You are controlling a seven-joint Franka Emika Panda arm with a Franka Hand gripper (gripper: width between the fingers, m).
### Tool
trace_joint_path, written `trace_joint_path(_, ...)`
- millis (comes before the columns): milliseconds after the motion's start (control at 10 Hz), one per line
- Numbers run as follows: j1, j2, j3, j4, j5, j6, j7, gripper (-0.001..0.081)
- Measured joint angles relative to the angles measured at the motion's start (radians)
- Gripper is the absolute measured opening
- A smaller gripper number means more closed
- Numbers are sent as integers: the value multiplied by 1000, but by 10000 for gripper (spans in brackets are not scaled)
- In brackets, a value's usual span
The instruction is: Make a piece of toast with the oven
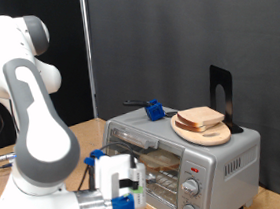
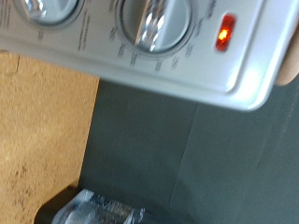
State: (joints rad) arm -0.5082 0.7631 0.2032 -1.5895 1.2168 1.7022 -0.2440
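Both views show the oven (image 2: 140,56) red light (image 2: 224,32) lit. Bread slices (image 1: 204,117) rest atop it on a wooden board (image 1: 205,132). Gripper (image 1: 119,192) at its front; finger state cannot be told.

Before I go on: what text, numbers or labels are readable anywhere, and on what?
None can be read.
Oven control panel: small markings ringing both knobs in the wrist view, too blurred to read.
Red light: lit, no legible label.
Hand, bread, wooden board: no text visible.
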Motion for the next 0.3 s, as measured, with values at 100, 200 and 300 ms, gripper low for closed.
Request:
trace_joint_path(100, -11, -17, -14, -6, -30, -34, 12, 808)
trace_joint_path(200, -23, -35, -26, -15, -52, -59, 17, 808)
trace_joint_path(300, -33, -50, -37, -23, -60, -73, 18, 808)
